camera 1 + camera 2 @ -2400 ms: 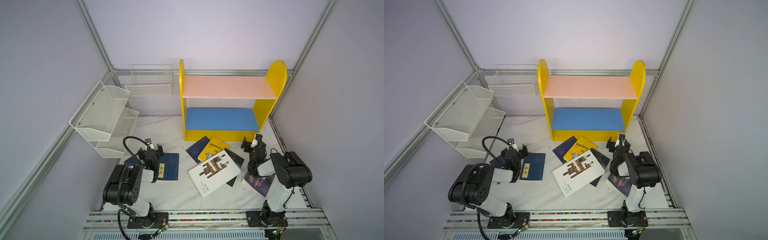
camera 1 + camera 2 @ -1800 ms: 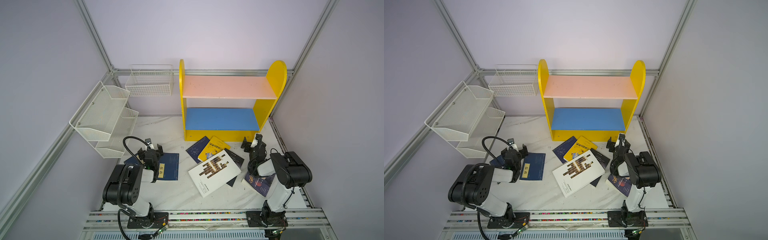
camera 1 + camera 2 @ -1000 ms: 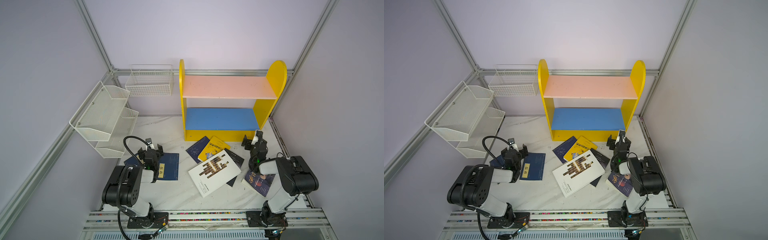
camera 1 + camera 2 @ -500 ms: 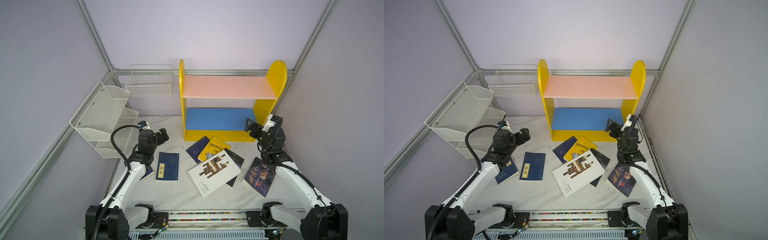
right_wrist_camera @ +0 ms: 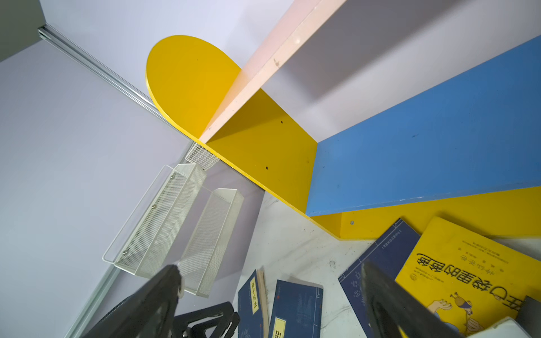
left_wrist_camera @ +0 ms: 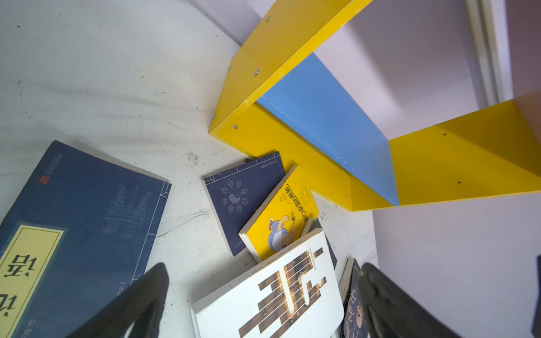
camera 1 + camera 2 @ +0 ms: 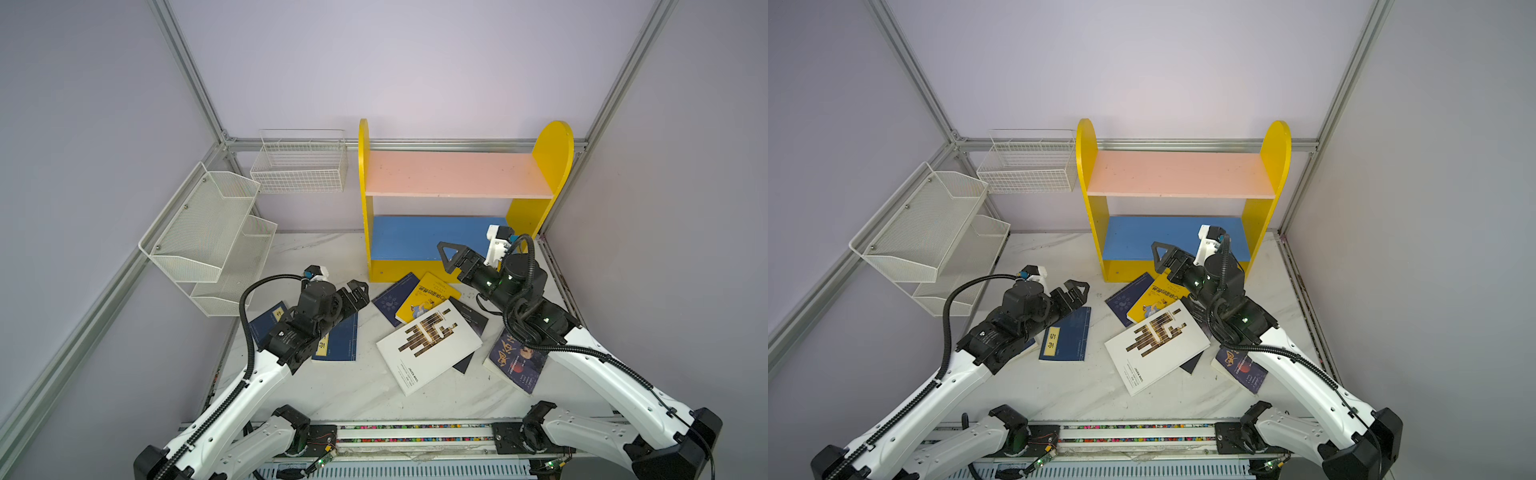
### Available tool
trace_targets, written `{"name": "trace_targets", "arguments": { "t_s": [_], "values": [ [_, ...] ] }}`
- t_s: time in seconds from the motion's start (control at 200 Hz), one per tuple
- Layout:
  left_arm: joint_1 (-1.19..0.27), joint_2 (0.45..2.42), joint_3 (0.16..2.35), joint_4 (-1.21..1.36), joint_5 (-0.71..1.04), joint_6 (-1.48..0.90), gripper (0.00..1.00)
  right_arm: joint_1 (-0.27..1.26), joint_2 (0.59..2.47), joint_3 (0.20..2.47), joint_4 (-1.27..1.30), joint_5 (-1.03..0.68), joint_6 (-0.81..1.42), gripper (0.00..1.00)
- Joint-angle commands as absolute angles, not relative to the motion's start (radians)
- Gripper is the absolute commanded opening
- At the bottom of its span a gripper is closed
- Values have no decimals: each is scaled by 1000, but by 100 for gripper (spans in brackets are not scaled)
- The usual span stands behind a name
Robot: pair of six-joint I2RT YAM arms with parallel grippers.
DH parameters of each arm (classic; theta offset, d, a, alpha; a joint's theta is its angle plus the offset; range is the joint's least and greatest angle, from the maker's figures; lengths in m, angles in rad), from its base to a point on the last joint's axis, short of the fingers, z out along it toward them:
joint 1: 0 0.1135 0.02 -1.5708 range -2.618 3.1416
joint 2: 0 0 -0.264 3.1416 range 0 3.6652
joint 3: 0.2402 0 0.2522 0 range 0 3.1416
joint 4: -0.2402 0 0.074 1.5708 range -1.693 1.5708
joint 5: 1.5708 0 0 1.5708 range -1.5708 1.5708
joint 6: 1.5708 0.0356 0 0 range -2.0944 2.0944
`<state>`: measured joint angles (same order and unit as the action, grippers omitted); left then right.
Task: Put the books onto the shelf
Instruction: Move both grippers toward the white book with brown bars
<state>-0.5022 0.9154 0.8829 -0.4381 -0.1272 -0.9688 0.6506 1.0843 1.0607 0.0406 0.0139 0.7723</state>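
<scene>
Left claw (image 7: 358,293) and right claw (image 7: 455,259) hung released, empty, above the surface (image 7: 332,390). We judged nothing shelved yet: the books (image 7: 430,345) all lay scattered just near of the shelf (image 7: 453,172), its pink and blue boards bare.

Arms unfolded, reached fwd; left pincer (image 7: 360,291), right pincer (image 7: 451,258) now higher, nearer shelf (image 7: 555,145).

Yellow wooden two-tier shelf (image 7: 552,153), pink upper board and blue lower board, stands upright at the back of my tabletop (image 7: 328,253). Lying flat before it: large white paperback (image 7: 430,349) overlapping yellow paperback (image 7: 428,295), which overlaps navy paperback (image 7: 390,297). Two navy yellow-labelled books (image 7: 338,340) lie left, dark illustrated book (image 7: 515,361) right.
</scene>
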Motion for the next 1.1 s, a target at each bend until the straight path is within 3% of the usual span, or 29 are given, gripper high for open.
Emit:
{"name": "trace_targets", "arguments": {
  "t_s": [0.0, 0.185, 0.33, 0.46, 0.62, 0.805, 1.095],
  "values": [
    [-511, 884, 843, -216, -118, -977, 100, 655, 1092, 1062, 61, -1, 834, 97],
    [-451, 887, 812, -250, -75, -1029, 100, 642, 1177, 1104, -80, 65, 850, 97],
    [-354, 964, 834, -293, 135, -956, 100, 630, 1248, 1100, -151, 142, 807, 97],
    [-351, 1046, 896, -449, 277, -823, 100, 623, 1284, 1083, -264, 202, 768, 97],
    [-354, 1094, 801, -465, 447, -800, 100, 616, 1361, 1068, -356, 195, 678, 97],
    [-410, 1077, 673, -429, 467, -906, 100, 596, 1396, 968, -342, 133, 556, 97],
    [-604, 1024, 448, -150, 256, -1200, 100, 494, 1409, 825, -189, -38, 457, 97]
  ]
}}
